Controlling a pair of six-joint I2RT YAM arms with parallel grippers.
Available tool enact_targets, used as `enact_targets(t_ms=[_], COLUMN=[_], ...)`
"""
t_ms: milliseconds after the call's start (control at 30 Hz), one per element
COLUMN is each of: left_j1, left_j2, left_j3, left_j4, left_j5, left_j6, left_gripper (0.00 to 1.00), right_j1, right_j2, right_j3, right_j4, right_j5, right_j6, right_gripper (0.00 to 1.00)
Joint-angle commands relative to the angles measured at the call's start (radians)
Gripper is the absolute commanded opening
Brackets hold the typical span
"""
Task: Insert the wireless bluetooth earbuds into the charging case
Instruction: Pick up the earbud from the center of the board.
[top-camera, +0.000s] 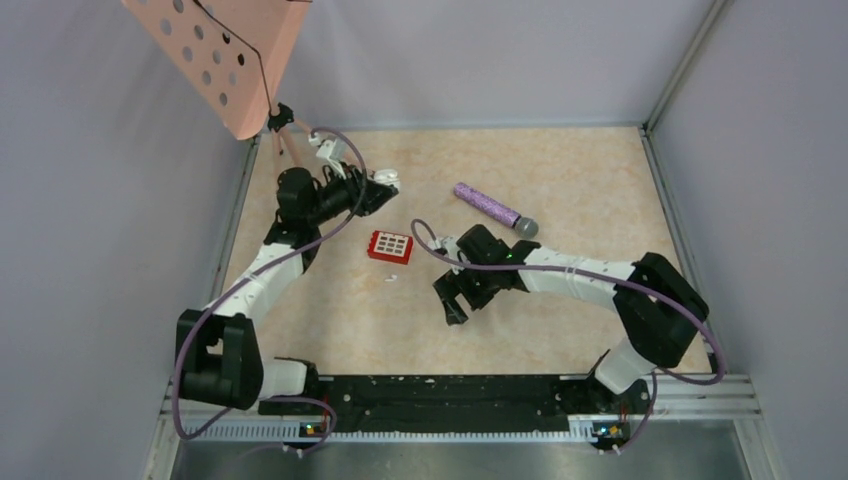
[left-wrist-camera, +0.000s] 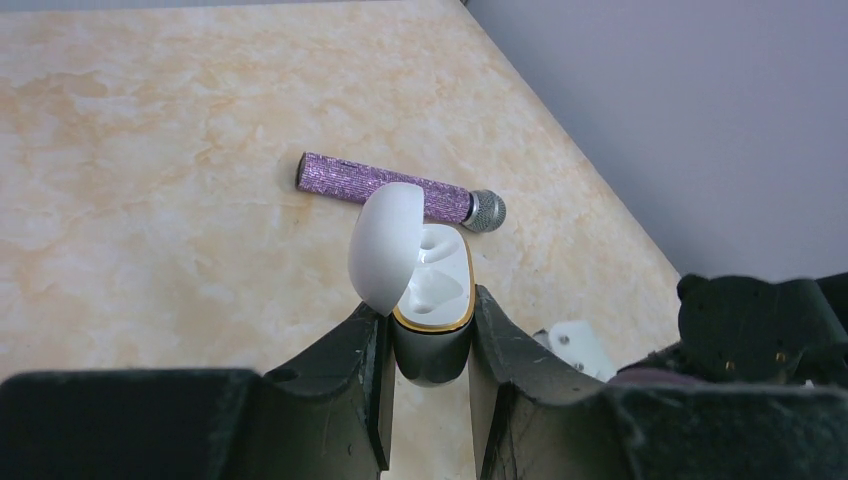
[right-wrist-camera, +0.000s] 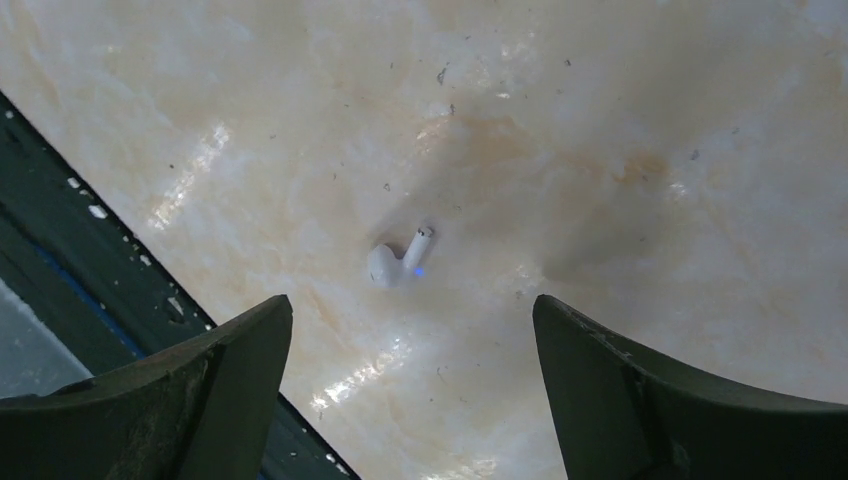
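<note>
White and tiny, an earbud (right-wrist-camera: 398, 262) is lying on the marbled table (right-wrist-camera: 620, 110) between the wide-spread jaws of the right gripper (right-wrist-camera: 410, 305), which is holding nothing. Farther back, the left gripper (left-wrist-camera: 428, 330) is clamping the charging case (left-wrist-camera: 437, 280), lid standing open, a purple microphone (left-wrist-camera: 340, 177) lying beyond.

A sparkly purple microphone (top-camera: 495, 209) lies flat on the tabletop (top-camera: 590, 180), on the far side and a bit right of the middle. Its grey head points to the right. A small red box (top-camera: 390, 246) with white squares on top sits to its left and a little nearer. A pink board (top-camera: 225, 55) full of round holes leans over the far left corner. Grey walls (top-camera: 100, 220) stand all around.
</note>
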Motion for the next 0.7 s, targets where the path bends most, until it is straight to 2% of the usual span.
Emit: enact_targets(t_ms=[0, 300, 667], left_j1=[0.006, 0.008, 0.011], left_j2=[-0.068, -0.112, -0.092], left_j3=[-0.029, -0.078, -0.063], left_j4=[0.089, 0.119, 0.142], left_j5=[-0.048, -0.05, -0.042], left_j6=[-0.041, -0.011, -0.007], left_gripper=[0.0, 0.0, 0.0], right_j1=[0.054, 0.108, 0.113], right_j2=[0.043, 0.089, 0.014], right_j3=[0.028, 0.022, -0.047], right_j4=[0.049, 0.066, 0.011], right_j5=[0.181, 0.253, 0.359], right_j6=[0.08, 0.003, -0.121], right_gripper=[0.89, 0.85, 0.84])
